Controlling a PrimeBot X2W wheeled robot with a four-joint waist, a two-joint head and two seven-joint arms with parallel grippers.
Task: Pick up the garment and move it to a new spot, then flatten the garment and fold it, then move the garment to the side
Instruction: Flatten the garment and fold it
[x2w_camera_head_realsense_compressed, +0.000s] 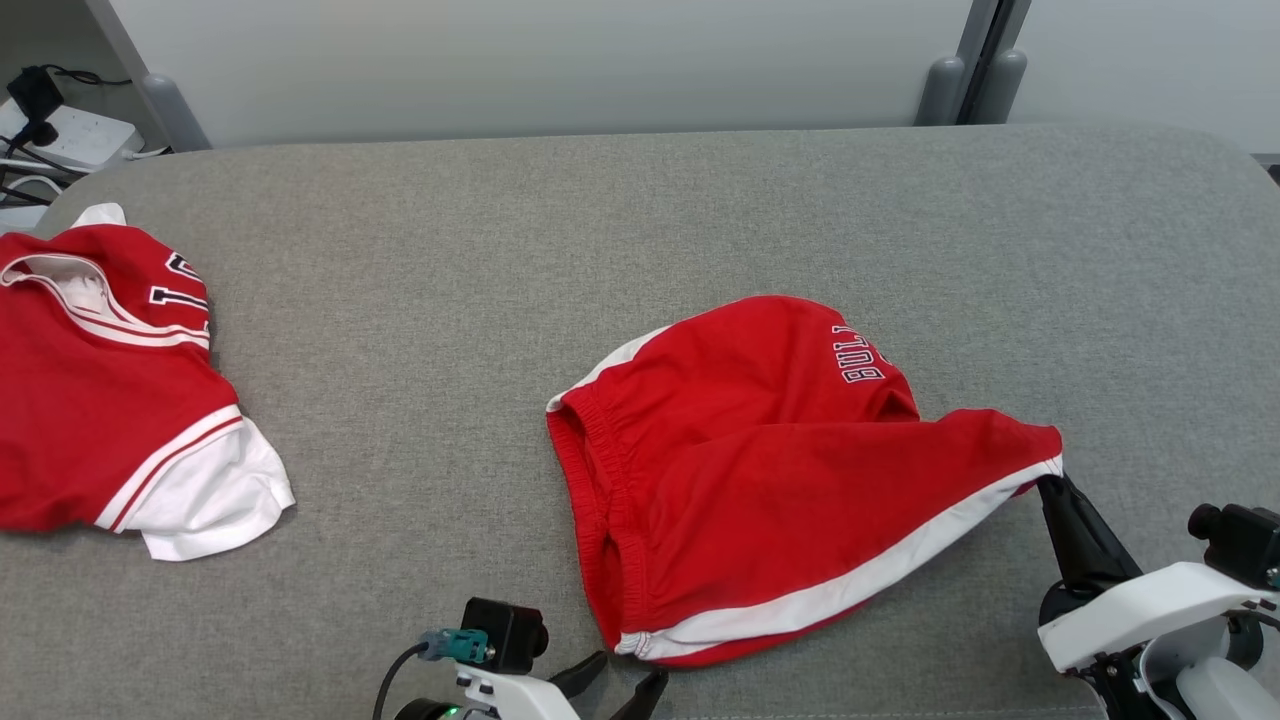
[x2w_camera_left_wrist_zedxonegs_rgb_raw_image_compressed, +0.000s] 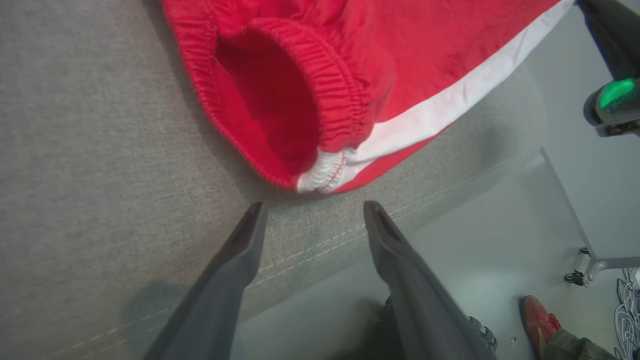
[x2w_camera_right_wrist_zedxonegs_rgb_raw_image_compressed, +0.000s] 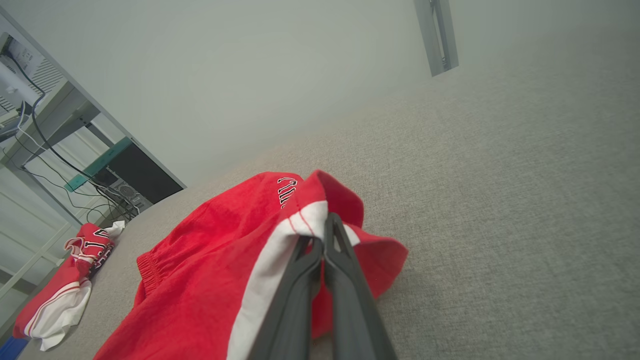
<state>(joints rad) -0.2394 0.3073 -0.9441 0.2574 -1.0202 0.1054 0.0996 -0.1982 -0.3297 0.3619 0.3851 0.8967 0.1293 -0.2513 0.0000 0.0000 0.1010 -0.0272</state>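
Pinches, with the right pincer (x2w_camera_head_realsense_compressed: 1046, 484) and its fingers pressed together, the white-trimmed leg-hem corner (x2w_camera_right_wrist_zedxonegs_rgb_raw_image_compressed: 311, 220) of the red shorts (x2w_camera_head_realsense_compressed: 760, 470), raised slightly off the grey surface (x2w_camera_head_realsense_compressed: 500, 300). Hovers with the left pincer (x2w_camera_left_wrist_zedxonegs_rgb_raw_image_compressed: 315, 207), fingers spread and holding nothing, just short of the near waistband corner (x2w_camera_left_wrist_zedxonegs_rgb_raw_image_compressed: 322, 177), apart from it and straight ahead of the fingertips. Outward from there: elastic waistband (x2w_camera_head_realsense_compressed: 585, 470) gaping toward the robot's left, body of the shorts lying near the middle of the surface, long axis from waistband on the left to pinched hem on the right. Left arm plainly the nearer to the waistband corner. Next, probably, a short forward reach and a closing on that corner, to draw the shorts taut between both pincers for lifting and flattening. Well apart at the far left, a red-and-white jersey (x2w_camera_head_realsense_compressed: 100, 400), untouched.
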